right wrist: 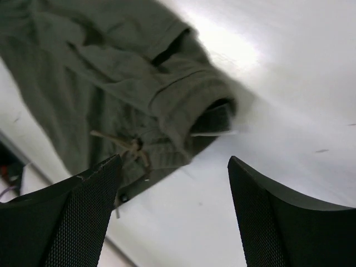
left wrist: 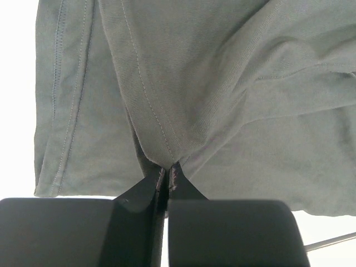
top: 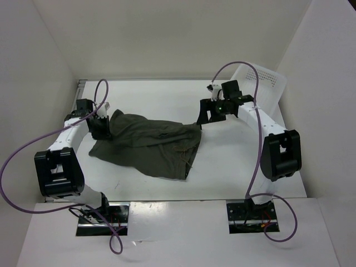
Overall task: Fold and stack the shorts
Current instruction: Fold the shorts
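Note:
The dark olive-green shorts [top: 150,144] lie spread on the white table, left of centre, with the drawstring waistband [right wrist: 133,147] toward the right. My left gripper [top: 102,125] is shut on a pinch of fabric at the shorts' left edge; the left wrist view shows the cloth [left wrist: 222,83] fanning up from the closed fingertips [left wrist: 177,172]. My right gripper [top: 207,114] hovers just past the waistband's right corner, open, with only bare table between its fingers [right wrist: 89,206]. The waistband end [right wrist: 206,105] lies ahead of it, apart from both fingers.
A white perforated basket [top: 261,83] stands at the back right, behind the right arm. The table [top: 233,167] has white walls on the left, back and right. Purple cables [top: 33,144] loop off both arms.

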Action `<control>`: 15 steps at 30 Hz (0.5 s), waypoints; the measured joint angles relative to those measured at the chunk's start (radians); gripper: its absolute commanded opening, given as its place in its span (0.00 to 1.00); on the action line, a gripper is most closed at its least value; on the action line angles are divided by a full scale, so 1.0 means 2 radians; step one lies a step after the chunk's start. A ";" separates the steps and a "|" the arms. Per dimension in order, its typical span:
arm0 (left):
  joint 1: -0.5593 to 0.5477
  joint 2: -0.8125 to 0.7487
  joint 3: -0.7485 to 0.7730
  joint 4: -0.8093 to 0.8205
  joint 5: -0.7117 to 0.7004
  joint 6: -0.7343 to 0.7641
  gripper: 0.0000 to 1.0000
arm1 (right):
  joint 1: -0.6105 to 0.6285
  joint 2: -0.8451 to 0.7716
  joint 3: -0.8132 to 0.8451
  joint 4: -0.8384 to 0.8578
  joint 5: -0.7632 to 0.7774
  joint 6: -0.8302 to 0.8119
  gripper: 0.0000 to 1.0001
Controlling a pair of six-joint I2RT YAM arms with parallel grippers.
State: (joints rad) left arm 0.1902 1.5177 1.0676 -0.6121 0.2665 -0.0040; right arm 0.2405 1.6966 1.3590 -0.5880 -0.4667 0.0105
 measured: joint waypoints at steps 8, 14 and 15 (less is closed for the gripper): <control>0.000 0.000 0.000 0.001 -0.002 0.000 0.00 | 0.014 0.059 -0.016 0.045 -0.081 0.071 0.81; 0.000 0.000 0.000 0.002 -0.005 0.000 0.00 | 0.014 0.118 -0.012 0.069 -0.076 0.109 0.47; 0.000 0.001 0.000 0.002 -0.005 0.000 0.00 | 0.014 0.125 -0.007 0.070 -0.069 0.112 0.39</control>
State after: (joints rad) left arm 0.1902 1.5196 1.0679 -0.6083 0.2569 -0.0040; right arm 0.2687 1.9461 1.3445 -0.4484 -0.6052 0.2348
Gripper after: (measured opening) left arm 0.010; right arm 0.562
